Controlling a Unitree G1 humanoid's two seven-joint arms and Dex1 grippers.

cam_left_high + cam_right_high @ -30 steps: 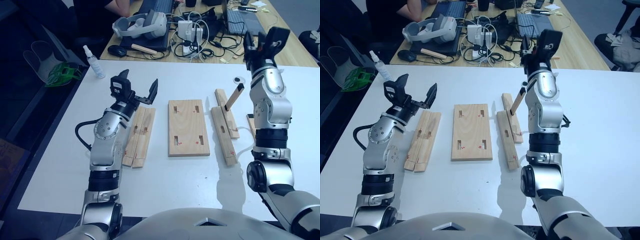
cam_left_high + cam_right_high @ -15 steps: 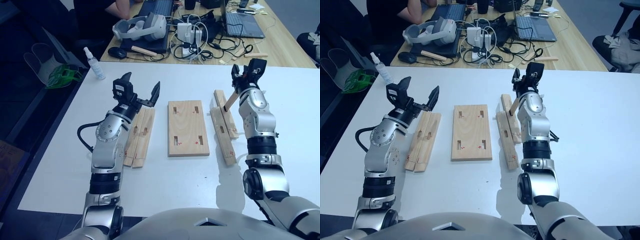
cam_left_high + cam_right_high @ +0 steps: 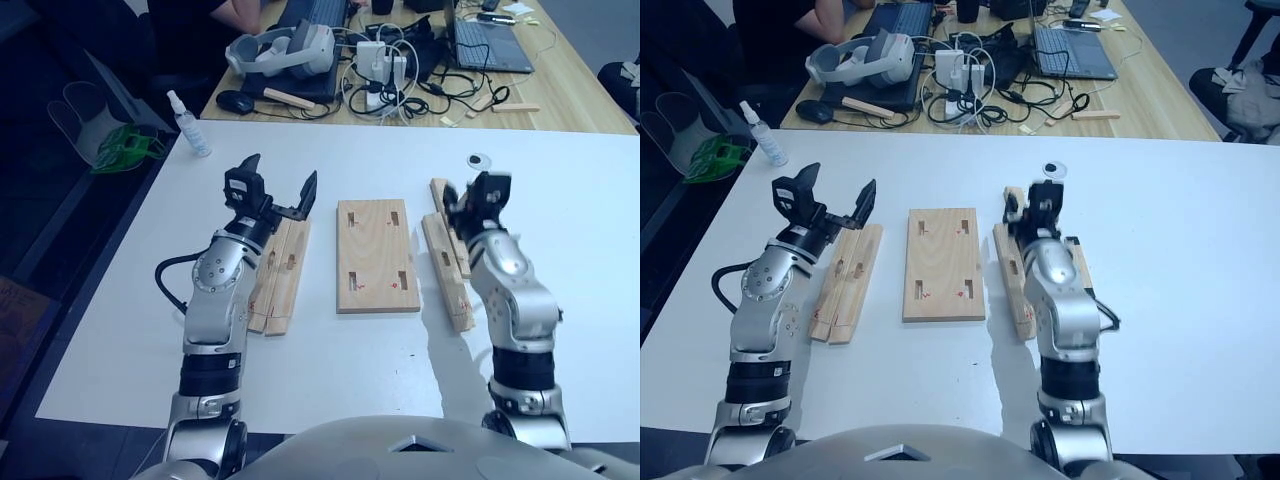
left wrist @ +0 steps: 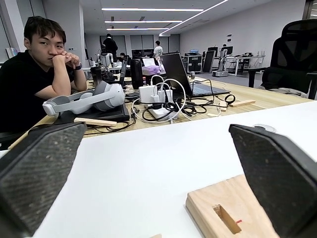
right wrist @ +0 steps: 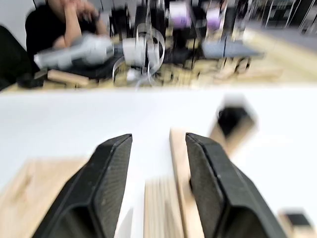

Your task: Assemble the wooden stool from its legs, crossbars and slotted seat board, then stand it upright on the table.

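The slotted seat board (image 3: 375,255) lies flat in the middle of the white table (image 3: 330,370). Left of it lie two slotted leg pieces (image 3: 280,268) side by side. My left gripper (image 3: 272,190) hovers open over their far end, nothing between its fingers; the left wrist view shows a slotted wooden end (image 4: 233,213) below it. Right of the board lie more leg pieces (image 3: 445,270). My right gripper (image 3: 1034,200) is moving fast above their far end, open, with the wood (image 5: 179,163) under the gap. A small dark-tipped stick (image 5: 232,121) stands up from a leg piece beside it.
A spray bottle (image 3: 188,125) and a green object (image 3: 125,148) sit at the table's far left corner. A small white disc (image 3: 480,160) lies behind the right gripper. The wooden desk (image 3: 560,70) behind carries a headset (image 3: 285,50), cables and laptops.
My right arm has come down from high over the table's far side to above the right-hand leg pieces. The left gripper has barely moved and stays open.
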